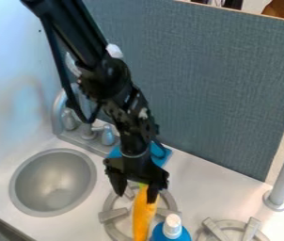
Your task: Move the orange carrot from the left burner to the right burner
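One black two-finger gripper is hanging over a round grey stove burner, its fingers standing partly open around the greenish upper end of a long yellow-orange object, one finger overlapping the object's edge and the other showing a gap beside it, though whether either is touching cannot be told. That object is lying lengthwise over the burner, its lower end reaching down beside a blue bottle with a white cap. A round grey metal sink is sitting to the left of the burner in the white countertop.
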Robot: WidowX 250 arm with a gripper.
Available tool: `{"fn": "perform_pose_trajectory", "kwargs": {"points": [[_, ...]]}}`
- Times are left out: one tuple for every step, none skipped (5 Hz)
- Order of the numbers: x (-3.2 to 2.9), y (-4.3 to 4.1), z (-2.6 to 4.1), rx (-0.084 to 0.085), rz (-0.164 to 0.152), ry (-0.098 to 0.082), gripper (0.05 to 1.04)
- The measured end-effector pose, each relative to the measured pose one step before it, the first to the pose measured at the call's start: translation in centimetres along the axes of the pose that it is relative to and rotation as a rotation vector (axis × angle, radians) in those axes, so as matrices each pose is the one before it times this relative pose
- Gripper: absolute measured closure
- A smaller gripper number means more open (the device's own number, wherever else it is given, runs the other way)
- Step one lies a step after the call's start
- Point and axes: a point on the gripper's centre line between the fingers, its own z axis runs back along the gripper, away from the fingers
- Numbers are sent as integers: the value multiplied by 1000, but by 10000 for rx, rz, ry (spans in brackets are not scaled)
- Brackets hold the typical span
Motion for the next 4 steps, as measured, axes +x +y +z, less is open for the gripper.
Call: {"fn": "perform_pose_trajectory", "kwargs": {"points": [[-44, -145, -966, 363, -73, 392, 87], [112, -480, -1132, 338, -122, 481, 87], [3, -379, -826, 48, 56, 160, 122], [-240, -410, -336, -275, 211, 181, 379]]}}
